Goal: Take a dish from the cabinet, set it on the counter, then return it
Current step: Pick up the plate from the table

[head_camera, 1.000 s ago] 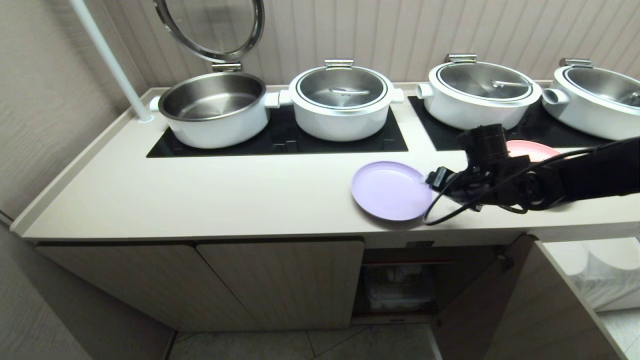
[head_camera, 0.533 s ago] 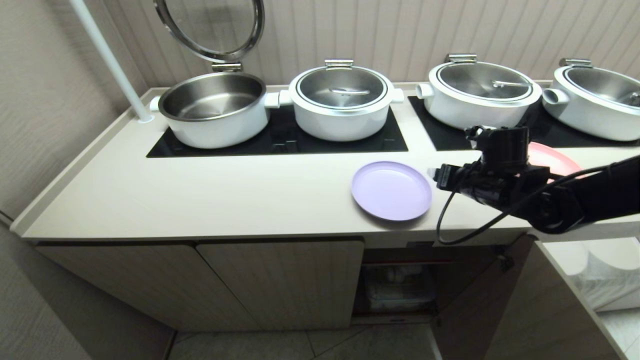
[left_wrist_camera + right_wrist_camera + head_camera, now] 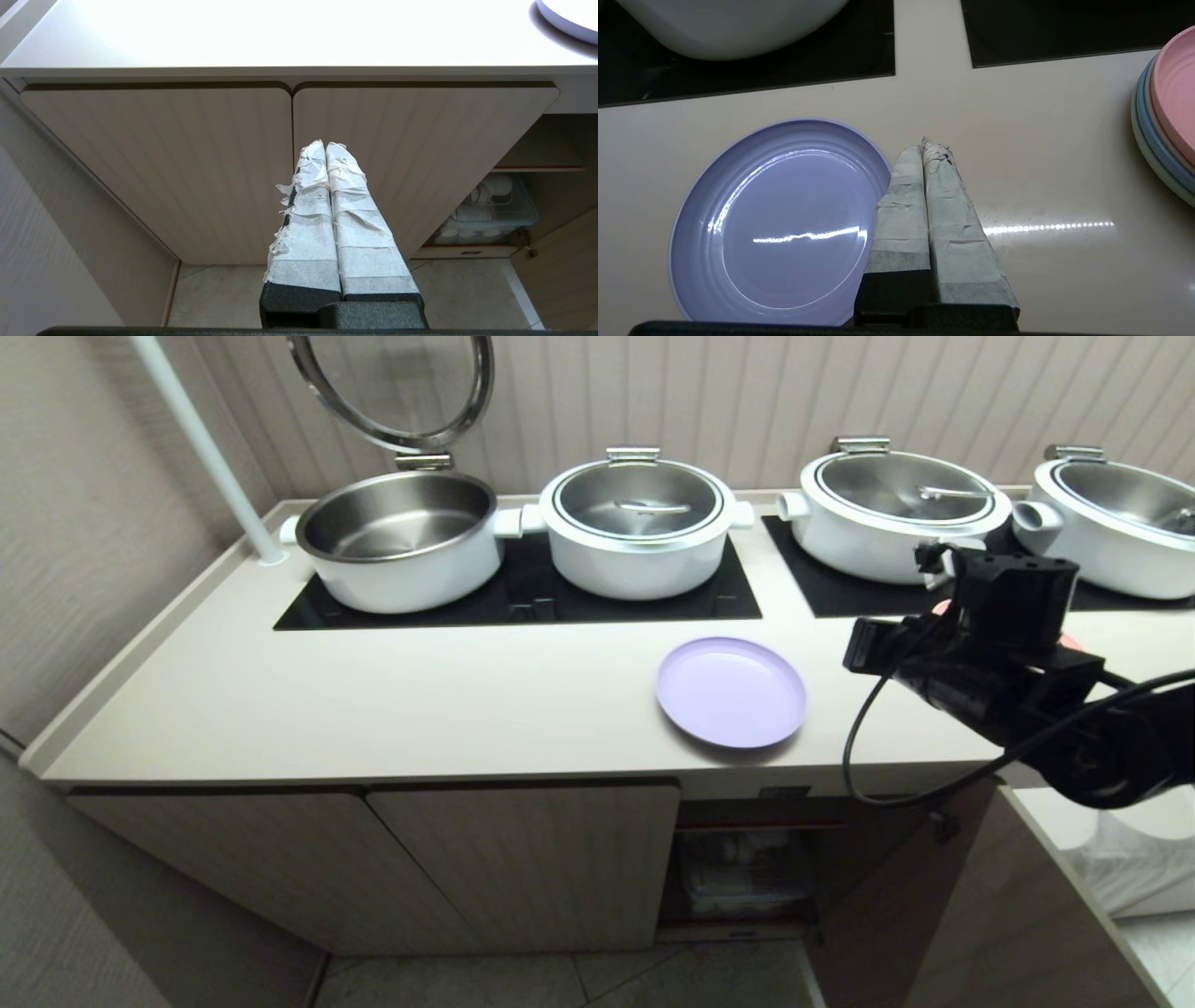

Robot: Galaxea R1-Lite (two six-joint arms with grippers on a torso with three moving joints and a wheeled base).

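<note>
Right gripper (image 3: pixel 924 147) hangs above the desk (image 3: pixel 373 709) just beside the dish (image 3: pixel 731 692), its taped fingers (image 3: pixel 901 205) pressed together and holding nothing. That lavender dish lies flat and upright near the front edge of the desk, above the open cabinet (image 3: pixel 747 868). It looks like light, stiff plastic with a smooth, glossy face, so it would probably slide if pushed; the low raised rim on the side nearest the gripper seems the sensible place to pinch it. A pink-topped stack of plates (image 3: pixel 1169 107) sits well apart, farther along. White pots (image 3: pixel 639 527) stand on the black cooktop panels behind. Left gripper (image 3: pixel 325 147) is parked low before the closed cabinet doors (image 3: pixel 280 163), fingers together and empty.
</note>
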